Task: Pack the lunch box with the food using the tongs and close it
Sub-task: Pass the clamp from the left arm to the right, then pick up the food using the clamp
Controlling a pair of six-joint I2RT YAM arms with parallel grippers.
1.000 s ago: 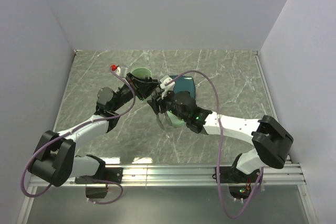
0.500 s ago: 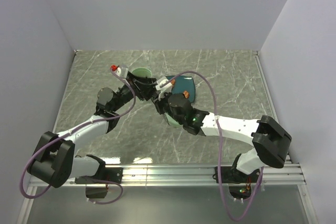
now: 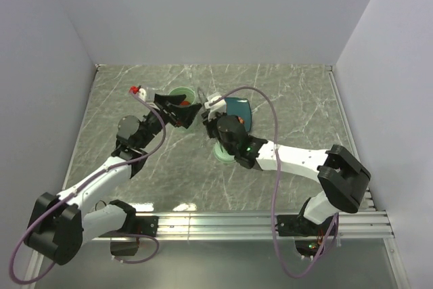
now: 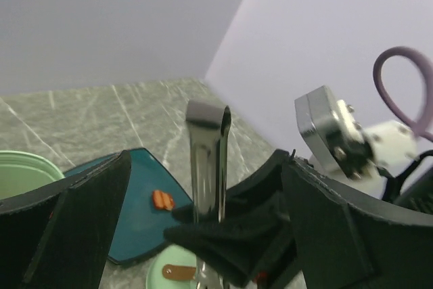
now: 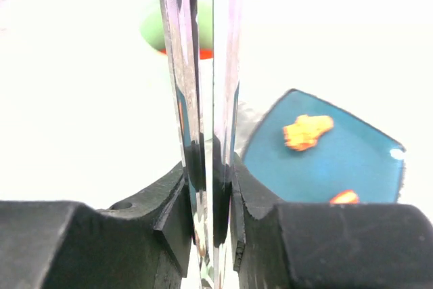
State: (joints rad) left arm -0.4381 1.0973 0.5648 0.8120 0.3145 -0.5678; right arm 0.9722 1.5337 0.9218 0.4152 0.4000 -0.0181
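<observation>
The slim metal tongs [image 5: 203,65] stand upright with my right gripper [image 5: 208,167] shut on their arms. My left gripper [image 4: 208,167] is open wide, its fingers [image 4: 74,228] standing on either side of the tongs and not touching them. The mint-green lunch box [image 3: 181,94] sits just behind the left gripper [image 3: 179,108] and holds a red-orange piece of food [image 5: 203,53]. On the teal plate [image 5: 338,160] lie a fried chunk [image 5: 308,131] and a red-orange sausage piece [image 4: 162,199]. The green lid [image 4: 169,272], with its brown strip, lies flat below the right gripper [image 3: 211,122].
Both arms meet over the middle of the marble table [image 3: 298,99]. Grey walls close it in at the back and on both sides. A purple cable [image 3: 274,120] loops over the right arm, above the plate.
My left gripper has opened, let go of the tongs and drawn back to the left. The right gripper has closed on the tongs and moved a little toward the back.
</observation>
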